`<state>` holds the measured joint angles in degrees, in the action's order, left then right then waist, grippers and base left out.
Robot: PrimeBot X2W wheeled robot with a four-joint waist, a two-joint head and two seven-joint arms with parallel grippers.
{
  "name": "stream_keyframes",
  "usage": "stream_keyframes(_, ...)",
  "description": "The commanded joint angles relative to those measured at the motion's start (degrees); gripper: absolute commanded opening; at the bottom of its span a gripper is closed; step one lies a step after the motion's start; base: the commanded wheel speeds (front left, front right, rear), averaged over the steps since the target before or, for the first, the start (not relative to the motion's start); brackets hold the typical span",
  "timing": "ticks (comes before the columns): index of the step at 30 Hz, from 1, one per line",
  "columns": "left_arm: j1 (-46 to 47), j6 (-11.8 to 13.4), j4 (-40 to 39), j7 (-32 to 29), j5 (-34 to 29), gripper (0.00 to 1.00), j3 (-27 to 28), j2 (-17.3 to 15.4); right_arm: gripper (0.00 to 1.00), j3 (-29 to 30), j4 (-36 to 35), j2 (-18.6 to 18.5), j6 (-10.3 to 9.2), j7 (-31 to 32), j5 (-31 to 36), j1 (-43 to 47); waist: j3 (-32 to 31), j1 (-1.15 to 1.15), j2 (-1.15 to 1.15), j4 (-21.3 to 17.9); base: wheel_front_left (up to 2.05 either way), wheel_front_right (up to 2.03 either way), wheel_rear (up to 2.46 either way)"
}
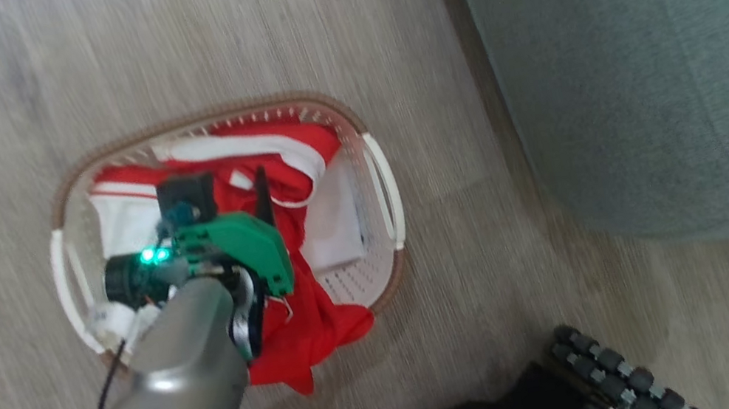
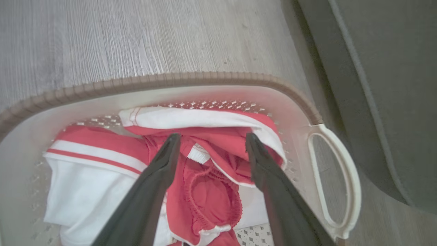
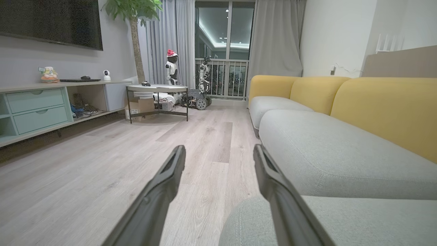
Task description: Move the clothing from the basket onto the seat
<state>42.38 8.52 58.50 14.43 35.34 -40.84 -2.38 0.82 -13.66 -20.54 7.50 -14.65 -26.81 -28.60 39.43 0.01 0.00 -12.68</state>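
Nearest the robot, a red fold of the soft red-and-white jersey clothing (image 1: 296, 325) spills over the near rim of the small oval cream-white plastic basket (image 2: 205, 78), which has perforated sides and a brown woven-look rim. The rest of the pile lies inside, with red bunched in the middle and a white panel with red stripes to one side. The basket stands on the pale wood-grain floor (image 1: 157, 46), near the sofa.

The left hand (image 2: 212, 138) is released. Its two dark fingers (image 2: 160, 171) are spread wide and point down into the pile, one on each side of a crumpled red ridge. Whether the tips touch cloth I cannot tell.

The step in hand looks like the grasp. To do it well, sink the tips into the ridge before closing, so the pinch takes a thick gather and not one thin layer that could slip out. Keep off the perforated wall and the white side handle (image 2: 353, 184), or the basket may come up too. Lift high enough for the draped fold to clear the rim.

Further off, the right hand (image 3: 219, 148) is likewise released and carries nothing. It hovers above the floor by the edge of the large grey-green upholstered fabric seat (image 3: 341, 150). None of the garments lies on the part of the seat in view.
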Motion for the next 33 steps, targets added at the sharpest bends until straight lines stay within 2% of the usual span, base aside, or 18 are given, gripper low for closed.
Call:
stream_keyframes(1,0.95,-0.46,0.45,0.15,2.15,1.00,-0.19,-0.50,1.00,0.42,-2.60,-1.72,-0.01,-0.35,-0.75,-0.46,4.04,-0.01,0.00,-0.52,0.00,0.00,0.00)
stream_keyframes(9,6.86,-0.85,3.90,-2.04,8.75,1.00,-5.12,-0.50,1.00,3.58,-4.81,-2.47,-0.01,-0.35,-1.32,-2.94,9.50,-0.01,0.00,-1.64,0.00,0.00,0.00)
stream_keyframes(21,14.18,3.53,8.37,-8.71,13.66,1.00,-12.86,-0.50,1.00,5.25,-6.51,-1.86,-0.01,-0.35,-1.74,-4.39,15.45,-0.01,0.00,-3.81,0.00,0.00,0.00)
stream_keyframes(29,15.57,4.30,10.42,-8.40,16.68,1.00,-14.57,-0.50,1.00,5.03,-6.42,-1.51,-0.01,-0.35,-1.50,-4.68,16.13,-0.01,0.00,-4.04,0.00,0.00,0.00)
stream_keyframes(30,15.68,4.27,10.52,-7.86,16.93,0.88,-14.74,-0.50,1.00,5.05,-6.36,-1.54,-0.01,-0.35,-1.47,-4.65,16.09,-0.01,0.00,-3.99,0.00,0.00,0.00)
stream_keyframes(31,15.76,4.20,10.61,-7.36,17.20,0.53,-14.91,-0.50,1.00,5.05,-6.31,-1.57,-0.01,-0.35,-1.45,-4.62,16.03,-0.01,0.00,-3.95,0.00,0.00,0.00)
stream_keyframes(32,15.82,4.05,10.67,-7.02,17.50,0.39,-15.09,-0.50,1.00,5.06,-6.25,-1.60,-0.01,-0.35,-1.42,-4.59,15.96,-0.01,0.00,-3.88,0.00,0.00,0.00)
stream_keyframes(33,15.87,3.80,10.72,-6.88,17.73,0.00,-15.38,-0.50,1.00,5.08,-6.21,-1.62,-0.01,-0.35,-1.43,-4.54,15.89,-0.01,0.00,-3.82,0.00,0.00,0.00)
